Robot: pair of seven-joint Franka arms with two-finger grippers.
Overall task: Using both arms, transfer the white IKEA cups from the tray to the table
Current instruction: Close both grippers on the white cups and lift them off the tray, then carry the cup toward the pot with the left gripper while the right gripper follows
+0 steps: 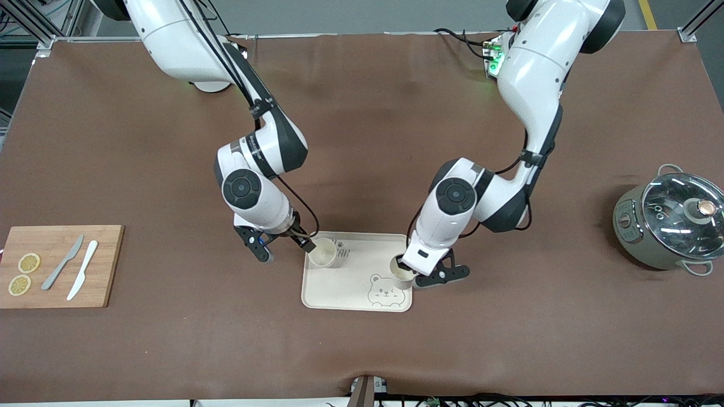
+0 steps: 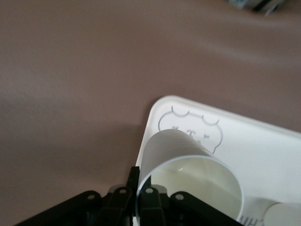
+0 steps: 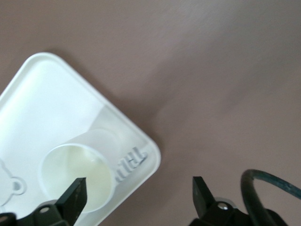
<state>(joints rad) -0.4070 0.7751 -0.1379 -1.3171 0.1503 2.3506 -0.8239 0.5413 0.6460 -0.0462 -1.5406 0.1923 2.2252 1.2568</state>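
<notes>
A cream bear-print tray (image 1: 350, 288) lies on the brown table nearer the front camera. One white cup (image 1: 322, 252) stands upright on its corner toward the right arm's end. My right gripper (image 1: 281, 247) is open beside that cup, one finger by its rim, holding nothing. In the right wrist view the cup (image 3: 77, 176) sits by one fingertip (image 3: 75, 195) of the open gripper (image 3: 138, 190). My left gripper (image 1: 403, 265) is shut on the rim of the other cup (image 1: 403, 277), at the tray's edge by the bear print. The left wrist view shows the gripper (image 2: 141, 188) pinching this cup's (image 2: 188, 169) wall.
A wooden cutting board (image 1: 102, 265) with two lemon slices (image 1: 24, 274) and two knives (image 1: 73, 268) lies toward the right arm's end. A grey pot with a glass lid (image 1: 670, 220) stands toward the left arm's end. The first cup also shows in the left wrist view (image 2: 284, 215).
</notes>
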